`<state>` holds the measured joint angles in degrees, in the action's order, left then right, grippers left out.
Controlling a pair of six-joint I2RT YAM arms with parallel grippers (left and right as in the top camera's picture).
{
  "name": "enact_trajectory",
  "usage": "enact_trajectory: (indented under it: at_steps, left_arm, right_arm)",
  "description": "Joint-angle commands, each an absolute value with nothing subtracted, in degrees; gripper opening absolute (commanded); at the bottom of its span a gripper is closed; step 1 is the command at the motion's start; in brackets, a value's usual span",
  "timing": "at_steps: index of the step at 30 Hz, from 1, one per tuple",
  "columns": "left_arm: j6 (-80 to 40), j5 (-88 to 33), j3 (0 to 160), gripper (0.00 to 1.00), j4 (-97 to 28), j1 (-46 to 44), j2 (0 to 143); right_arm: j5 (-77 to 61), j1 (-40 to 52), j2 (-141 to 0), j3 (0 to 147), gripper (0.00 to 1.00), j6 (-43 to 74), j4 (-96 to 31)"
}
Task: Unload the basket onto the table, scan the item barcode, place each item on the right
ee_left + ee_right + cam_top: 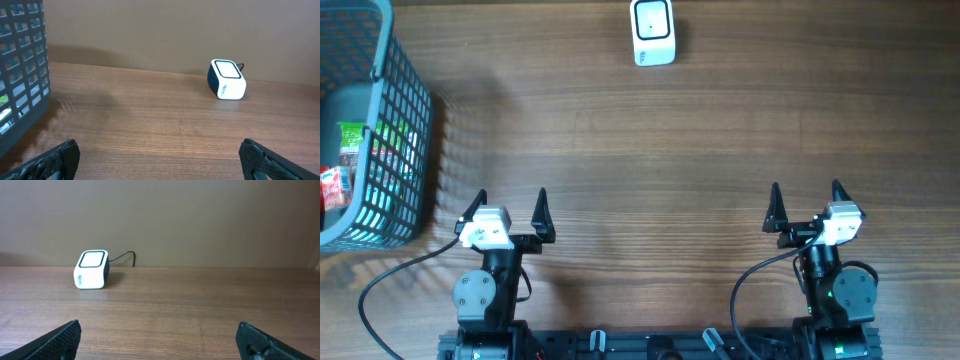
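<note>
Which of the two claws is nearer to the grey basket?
The left claw: it stands open close beside the grey basket, while the right claw, also open, is far off on the other side.

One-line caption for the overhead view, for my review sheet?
Both the left gripper and right gripper open, empty; white scanner far centre; mesh basket holding packets at left.

Matt wood-grain table (650, 140), smooth white plastic scanner (652, 32) with glossy top, grey plastic mesh basket (405, 110)
</note>
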<state>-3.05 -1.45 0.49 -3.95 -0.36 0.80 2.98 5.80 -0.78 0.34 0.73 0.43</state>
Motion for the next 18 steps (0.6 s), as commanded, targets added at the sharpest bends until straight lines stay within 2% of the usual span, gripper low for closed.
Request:
enact_trajectory:
  at_steps: [1, 18]
  left_arm:
    - [-2.13, -2.52, 0.32, 1.0, -4.34, -0.14, 0.82]
    - [-1.93, -0.95, 0.32, 1.0, -2.07, -0.14, 0.82]
  right_arm:
    - [3.09, 5.69, -0.43, 0.3, 1.0, 0.16, 0.73]
    - [3.09, 5.69, -0.43, 0.3, 1.0, 0.16, 0.73]
